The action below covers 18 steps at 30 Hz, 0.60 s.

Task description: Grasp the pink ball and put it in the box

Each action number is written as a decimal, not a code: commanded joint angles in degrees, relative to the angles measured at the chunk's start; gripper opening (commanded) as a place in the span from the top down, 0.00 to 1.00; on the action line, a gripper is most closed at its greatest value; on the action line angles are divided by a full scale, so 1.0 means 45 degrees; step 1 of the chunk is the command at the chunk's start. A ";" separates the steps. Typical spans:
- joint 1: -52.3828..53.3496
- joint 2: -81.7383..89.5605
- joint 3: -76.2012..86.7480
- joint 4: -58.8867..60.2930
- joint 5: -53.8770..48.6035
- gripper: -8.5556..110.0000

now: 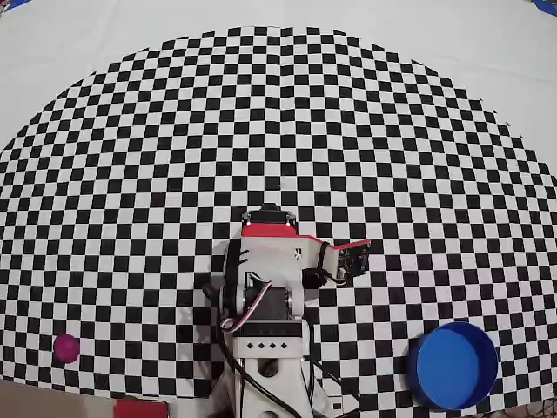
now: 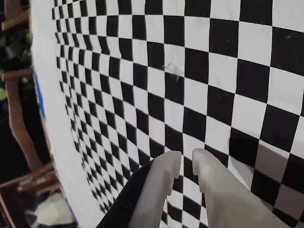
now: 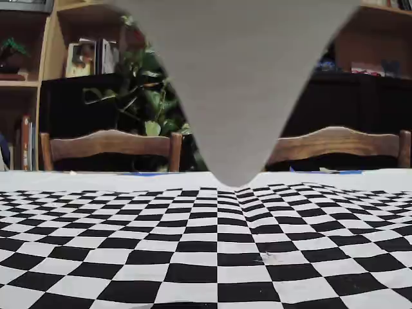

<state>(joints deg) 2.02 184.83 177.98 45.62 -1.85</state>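
In the wrist view the gripper [image 2: 187,162] enters from the bottom edge, its two pale fingers [image 2: 161,185] set close together with only a thin slit between the tips and nothing held in it. Under the tips lies the black-and-white checkered cloth [image 2: 199,71]. In the overhead view the gripper [image 1: 359,258] sits at about the frame's centre, pointing toward the top edge, folded in near the red-and-white arm [image 1: 270,261] whose base stands at the bottom centre.

The pink ball [image 1: 66,347] rests on the checkered cloth in the lower left of the overhead frame, well apart from the gripper and to the left of the arm's base. It is a small, smooth, magenta sphere, covering roughly two squares of the pattern, alone with nothing touching it.

The box [image 1: 453,365] stands in the lower right of the overhead frame, below and right of the gripper and nearer to it than the ball. It is a round, bright blue, shallow tub with a raised rim.

In the fixed view a blurred grey wedge [image 3: 235,84] hangs from the top edge, with wooden chairs [image 3: 109,145] behind the table.
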 commanded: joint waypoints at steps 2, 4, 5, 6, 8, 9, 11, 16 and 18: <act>-0.0059 0.0332 0.0098 -0.0254 -0.0059 0.93; -0.0059 0.0332 0.0098 -0.0645 0.0020 0.93; -0.0059 0.0332 0.0098 -0.0918 0.0039 0.93; -0.0059 0.0332 0.0098 -0.1191 0.0039 0.93; -0.0020 0.0332 0.0098 -0.1914 0.0039 0.93; 0.0000 0.0332 0.0098 -0.2324 0.0020 0.93; 0.0039 0.0332 0.0098 -0.3203 -0.0078 0.93; 0.0059 0.0332 0.0098 -0.5371 -0.0098 0.93; 0.0059 0.0332 0.0098 -0.6094 -0.0098 0.93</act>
<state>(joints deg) 2.02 184.83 177.98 22.50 -2.02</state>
